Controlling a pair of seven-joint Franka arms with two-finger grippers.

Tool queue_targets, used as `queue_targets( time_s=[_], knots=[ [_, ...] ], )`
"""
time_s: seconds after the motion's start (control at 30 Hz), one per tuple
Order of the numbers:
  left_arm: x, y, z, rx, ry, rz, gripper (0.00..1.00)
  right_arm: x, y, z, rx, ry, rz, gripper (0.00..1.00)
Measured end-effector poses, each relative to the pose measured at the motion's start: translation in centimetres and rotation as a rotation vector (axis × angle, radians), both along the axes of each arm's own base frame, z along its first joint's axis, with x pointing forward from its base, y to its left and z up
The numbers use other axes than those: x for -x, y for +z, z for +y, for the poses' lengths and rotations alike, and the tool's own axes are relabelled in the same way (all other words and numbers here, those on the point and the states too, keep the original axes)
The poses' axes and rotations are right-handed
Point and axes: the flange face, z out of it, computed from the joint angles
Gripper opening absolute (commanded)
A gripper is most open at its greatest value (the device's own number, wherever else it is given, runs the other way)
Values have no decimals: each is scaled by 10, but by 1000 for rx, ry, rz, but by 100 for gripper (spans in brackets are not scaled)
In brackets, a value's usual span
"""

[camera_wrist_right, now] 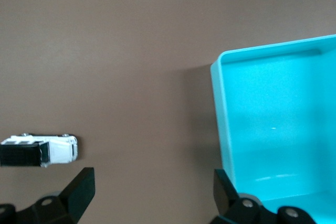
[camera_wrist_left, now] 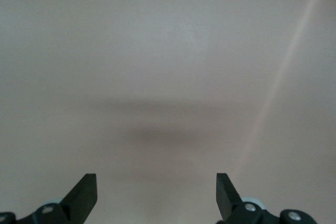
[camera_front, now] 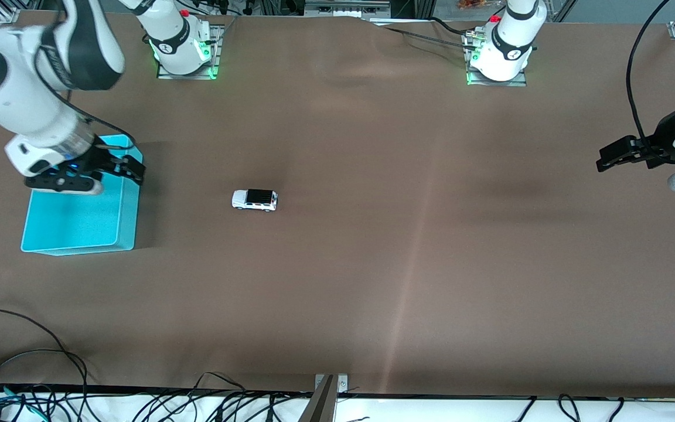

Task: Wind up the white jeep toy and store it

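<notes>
The white jeep toy [camera_front: 255, 200], white body with a black roof, stands on its wheels on the brown table, beside the turquoise bin [camera_front: 82, 223] toward the right arm's end. It also shows in the right wrist view [camera_wrist_right: 39, 150]. My right gripper [camera_front: 129, 167] is open and empty, up over the bin's rim [camera_wrist_right: 218, 108] at the side facing the jeep; its own midpoint lies in the right wrist view [camera_wrist_right: 153, 187]. My left gripper [camera_front: 610, 158] is open and empty, held over bare table at the left arm's end, seen also in its wrist view [camera_wrist_left: 156, 192].
The bin holds nothing that shows. Loose black cables [camera_front: 33, 375] lie along the table edge nearest the front camera. A metal bracket [camera_front: 329, 390] stands at the middle of that edge. The arm bases [camera_front: 185, 50] stand along the edge farthest from the front camera.
</notes>
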Motion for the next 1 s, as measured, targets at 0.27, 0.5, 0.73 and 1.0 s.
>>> queue_targets(
  time_s=[0.27,0.5,0.73,1.0],
  knots=[
    [0,-1,-1,0,-1,1,100,2,-23,17,-14,-165,3,100],
    [0,-1,-1,0,-1,1,100,-1,-40,30,-44,-431,-17,100],
    [0,-1,-1,0,-1,2,100,10,-82,62,-78,-669,-14,100],
    [0,-1,-1,0,-1,2,100,23,-102,103,-94,-874,2,100]
  ],
)
